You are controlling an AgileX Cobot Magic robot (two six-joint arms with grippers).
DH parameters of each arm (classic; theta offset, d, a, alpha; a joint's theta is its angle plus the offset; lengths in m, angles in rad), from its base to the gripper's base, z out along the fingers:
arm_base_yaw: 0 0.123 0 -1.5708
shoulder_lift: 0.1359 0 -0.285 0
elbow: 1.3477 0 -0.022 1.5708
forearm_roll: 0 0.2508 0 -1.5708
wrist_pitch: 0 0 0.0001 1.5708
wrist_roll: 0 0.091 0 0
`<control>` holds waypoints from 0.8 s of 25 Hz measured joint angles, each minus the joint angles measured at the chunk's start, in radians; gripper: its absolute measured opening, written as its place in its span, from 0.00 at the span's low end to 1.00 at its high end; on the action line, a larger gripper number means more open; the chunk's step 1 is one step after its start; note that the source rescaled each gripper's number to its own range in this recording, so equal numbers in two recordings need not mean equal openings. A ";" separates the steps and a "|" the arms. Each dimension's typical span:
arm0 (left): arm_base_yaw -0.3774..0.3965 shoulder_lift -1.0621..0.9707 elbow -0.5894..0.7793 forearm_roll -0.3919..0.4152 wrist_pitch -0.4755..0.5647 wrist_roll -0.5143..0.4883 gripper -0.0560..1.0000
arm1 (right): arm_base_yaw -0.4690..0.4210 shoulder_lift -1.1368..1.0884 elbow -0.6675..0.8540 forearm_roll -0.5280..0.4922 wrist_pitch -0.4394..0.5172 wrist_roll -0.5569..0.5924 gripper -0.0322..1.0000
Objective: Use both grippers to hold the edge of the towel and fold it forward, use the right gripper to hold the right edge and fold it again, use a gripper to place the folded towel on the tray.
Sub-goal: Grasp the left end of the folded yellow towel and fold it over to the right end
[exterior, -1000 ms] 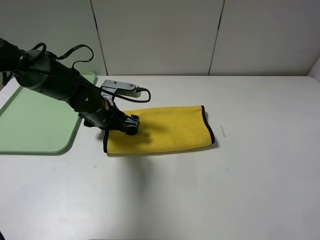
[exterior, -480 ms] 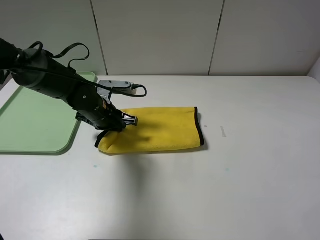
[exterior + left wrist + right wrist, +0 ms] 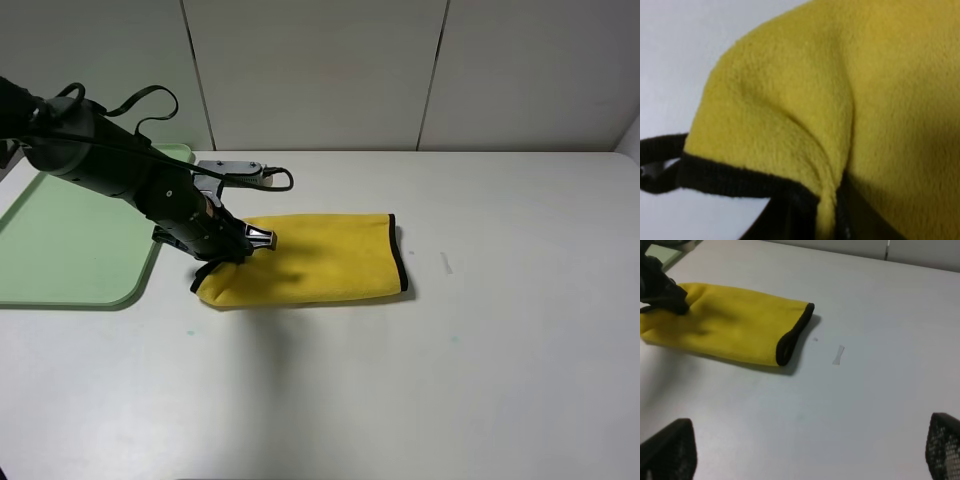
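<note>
Last step, I judge: the folded towel (image 3: 320,255) lies mid-frame on the table (image 3: 450,380), with the left end effector (image 3: 232,248) clamped on its left end. The right end effector (image 3: 807,447) is spread wide and empty (unseen in the high view). Next move calls for lifting it leftward onto the tray (image 3: 70,240).

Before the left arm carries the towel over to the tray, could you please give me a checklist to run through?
1. The towel is folded into a strip: ok.
2. The left gripper is shut on the towel's left end: ok, cloth bunches there.
3. The right gripper is open and away from the towel: ok.
4. The tray lies close beside the gripped end: ok.
5. The whole tray is bare: cannot tell, the left arm hides part.
</note>
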 joint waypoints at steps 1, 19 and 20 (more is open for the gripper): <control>0.000 -0.009 -0.007 0.007 0.045 0.000 0.16 | 0.000 0.000 0.000 0.000 0.000 0.000 1.00; -0.131 -0.144 -0.406 0.133 0.716 0.045 0.16 | 0.000 0.000 0.000 0.000 0.000 0.000 1.00; -0.148 -0.144 -0.409 0.133 0.709 0.045 0.16 | 0.000 0.000 0.000 0.000 0.000 0.000 1.00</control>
